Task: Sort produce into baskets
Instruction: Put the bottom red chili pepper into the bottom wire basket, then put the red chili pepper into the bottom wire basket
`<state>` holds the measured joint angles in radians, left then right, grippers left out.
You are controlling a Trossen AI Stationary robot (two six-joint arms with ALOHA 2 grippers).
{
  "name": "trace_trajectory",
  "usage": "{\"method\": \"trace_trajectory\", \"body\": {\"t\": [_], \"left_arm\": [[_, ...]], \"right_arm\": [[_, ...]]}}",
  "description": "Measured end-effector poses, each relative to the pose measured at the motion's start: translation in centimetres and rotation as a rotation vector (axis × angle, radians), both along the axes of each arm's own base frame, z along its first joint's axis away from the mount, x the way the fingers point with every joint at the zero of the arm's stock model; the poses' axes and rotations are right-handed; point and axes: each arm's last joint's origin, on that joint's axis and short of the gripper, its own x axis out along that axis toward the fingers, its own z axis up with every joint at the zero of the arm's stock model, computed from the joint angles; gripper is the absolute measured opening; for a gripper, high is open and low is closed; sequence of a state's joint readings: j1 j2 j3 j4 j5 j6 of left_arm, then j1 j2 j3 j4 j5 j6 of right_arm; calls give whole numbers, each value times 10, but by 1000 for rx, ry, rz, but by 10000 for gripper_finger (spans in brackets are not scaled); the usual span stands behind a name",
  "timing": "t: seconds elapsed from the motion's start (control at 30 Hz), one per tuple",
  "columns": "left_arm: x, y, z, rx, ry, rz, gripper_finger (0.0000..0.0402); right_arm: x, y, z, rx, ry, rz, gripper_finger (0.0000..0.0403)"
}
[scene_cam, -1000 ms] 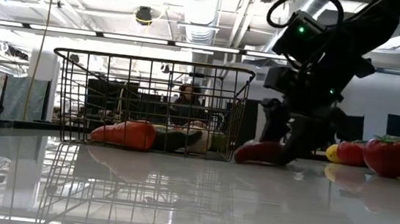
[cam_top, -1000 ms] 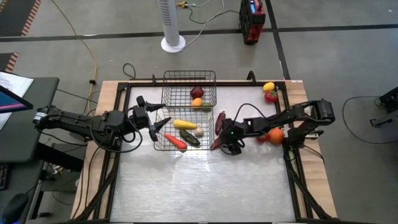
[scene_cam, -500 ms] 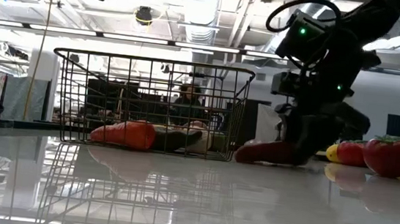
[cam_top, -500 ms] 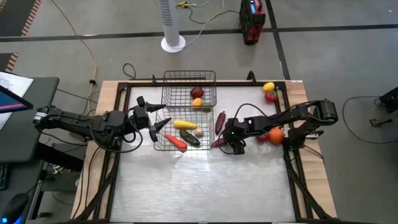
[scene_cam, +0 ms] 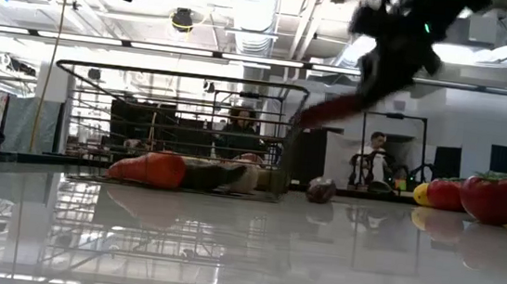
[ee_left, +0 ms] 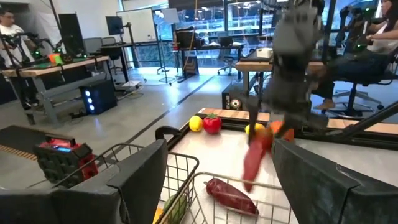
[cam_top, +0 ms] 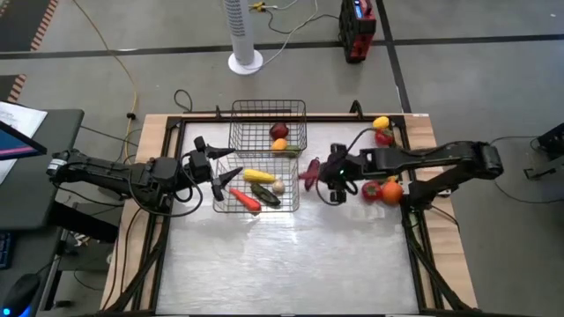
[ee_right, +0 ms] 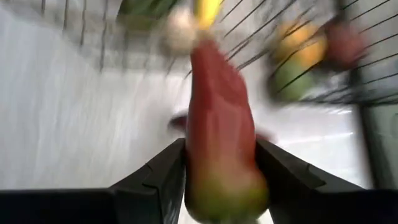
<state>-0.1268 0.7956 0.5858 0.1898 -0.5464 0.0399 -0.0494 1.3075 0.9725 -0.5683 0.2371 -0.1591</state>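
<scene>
R hand [cam_top: 317,176] grips long dark-red vegetable [ee_right: 219,134], lifted off surface. Next I swing over near black wire-mesh basket [cam_top: 231,205], release. L hand [cam_top: 220,173] open beside it.

A white tower fan [cam_top: 243,33] stands on the grey floor just beyond the table's [cam_top: 282,264] far edge, and a red-and-black box [cam_top: 356,28] sits on the floor to the fan's right, with a yellow cable [cam_top: 119,66] trailing across the floor to the fan's left. Beyond the table in the low view, a person [scene_cam: 375,154] stands in the room behind.
</scene>
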Motion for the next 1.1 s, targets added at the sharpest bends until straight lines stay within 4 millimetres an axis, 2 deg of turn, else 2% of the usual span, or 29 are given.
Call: {"method": "trace_trajectory", "body": {"t": [0.1, 0.2, 0.37, 0.53, 0.67, 0.8, 0.93, 1.1], "left_arm": [[0, 0, 0, 0, 1, 0, 279], [0, 0, 0, 0, 0, -7, 279], [0, 0, 0, 0, 2, -9, 279], [0, 0, -1, 1, 12, -9, 279], [0, 0, -1, 5, 14, -4, 279], [0, 0, -1, 19, 17, 12, 279], [0, 0, -1, 22, 17, 15, 279], [0, 0, -1, 18, 16, 15, 279]], "right_arm": [[4, -1, 25, -14, -80, -40, 206], [6, -1, 38, -13, -108, -42, 199], [13, -2, 50, -18, -83, -37, 195], [29, 0, 58, -3, -161, -8, 198], [53, 1, 44, -4, -186, 49, 199], [80, 0, 21, -57, -178, 105, 205], [95, -5, 1, -70, -149, 110, 242], [99, -12, 4, -38, -97, 64, 298]]}}
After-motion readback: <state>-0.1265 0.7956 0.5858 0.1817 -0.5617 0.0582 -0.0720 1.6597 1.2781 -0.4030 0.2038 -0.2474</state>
